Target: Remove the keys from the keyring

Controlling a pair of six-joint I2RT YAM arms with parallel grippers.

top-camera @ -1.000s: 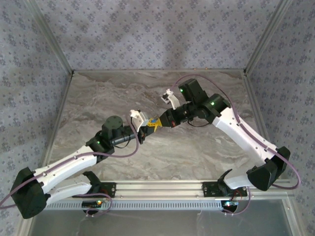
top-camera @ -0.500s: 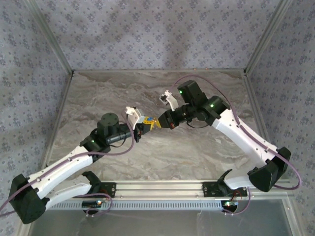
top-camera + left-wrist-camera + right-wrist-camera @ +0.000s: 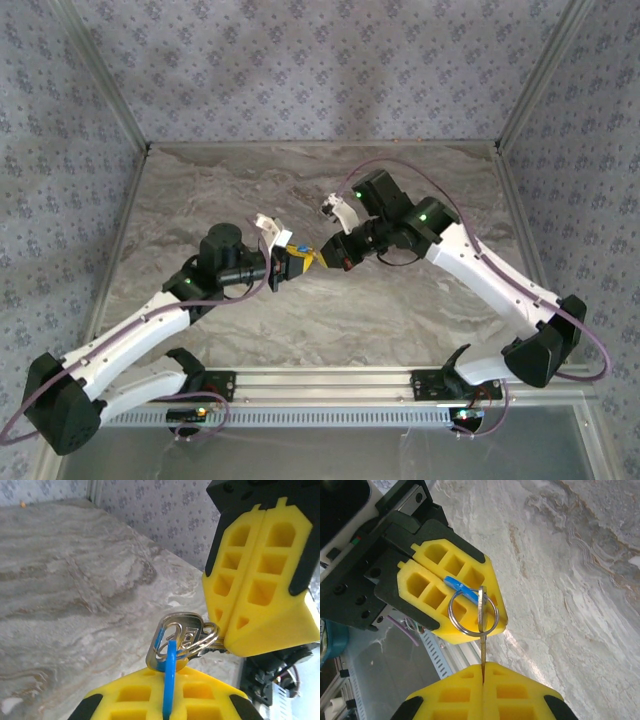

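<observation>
Still, we have drifted slightly down and frontward: left gripper [image 3: 292,256] clamps the blue key [image 3: 456,586], right gripper [image 3: 322,254] pinches the silver key [image 3: 481,615], both yet threaded on the keyring [image 3: 449,612].

Left arm [image 3: 130,335] and right arm [image 3: 490,280] showing white shells and black joints, purple cables [image 3: 600,352] looping, green lights [image 3: 424,211] glowing, yellow gridded pads [image 3: 280,565]

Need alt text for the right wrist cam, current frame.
The right pincer, shut on a key seen edge-on, faces the left pincer, which clamps a blue tab; a silver keyring hangs between them. Grey marbled table behind.
</observation>
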